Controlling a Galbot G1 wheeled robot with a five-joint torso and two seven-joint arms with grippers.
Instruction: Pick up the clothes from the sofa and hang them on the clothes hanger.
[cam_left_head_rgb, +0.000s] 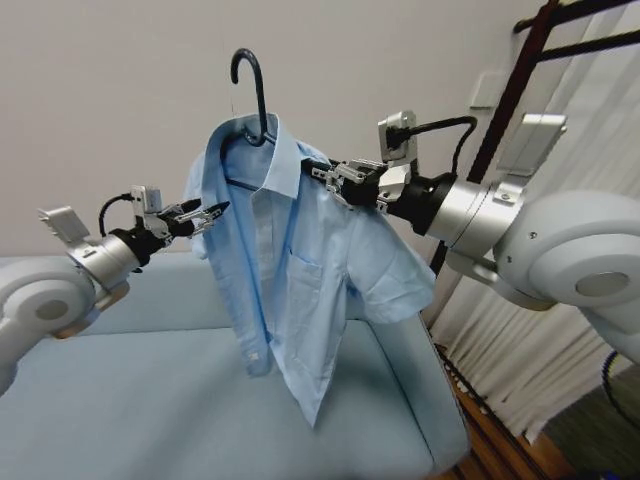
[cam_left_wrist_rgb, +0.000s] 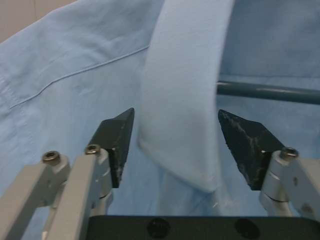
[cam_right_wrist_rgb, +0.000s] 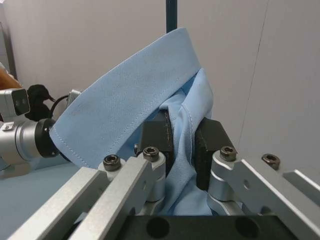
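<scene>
Shirt (cam_left_head_rgb: 300, 270), pale blue and short-sleeved, is up in the air on my screen, draped on a hanger between my two tools and above the sofa (cam_left_head_rgb: 150, 400). That sofa is the biggest thing I have here: pale blue too, lying well below both tools, with the shirt's hem hanging down toward its seat. Behind my right arm stands a dark rack (cam_left_head_rgb: 510, 100), with a pale curtain (cam_left_head_rgb: 560, 330) beyond it.

The shirt hangs front-on to me, placket and chest pocket showing, with one sleeve sagging under the right tool.

The hanger (cam_left_head_rgb: 255, 85) is dark, and its hook stands upright above the collar, higher than either tool. From the left wrist I see its bar (cam_left_wrist_rgb: 270, 92) crossing just ahead of one finger and partly hidden by cloth. From the right wrist its stem (cam_right_wrist_rgb: 171, 12) rises straight up beyond the collar.

My right tool (cam_left_head_rgb: 318, 172) is closed on the shirt at the shoulder, right beside the collar. Close up (cam_right_wrist_rgb: 182, 150), the pads pinch a bunch of cloth just under the collar's edge.

My left tool (cam_left_head_rgb: 212, 212) is spread wide, with its tips at the shirt's other shoulder. Close up (cam_left_wrist_rgb: 175, 135), its fingers (cam_left_wrist_rgb: 117, 140) stand on either side of a pale fold of the shirt without pinching it.
</scene>
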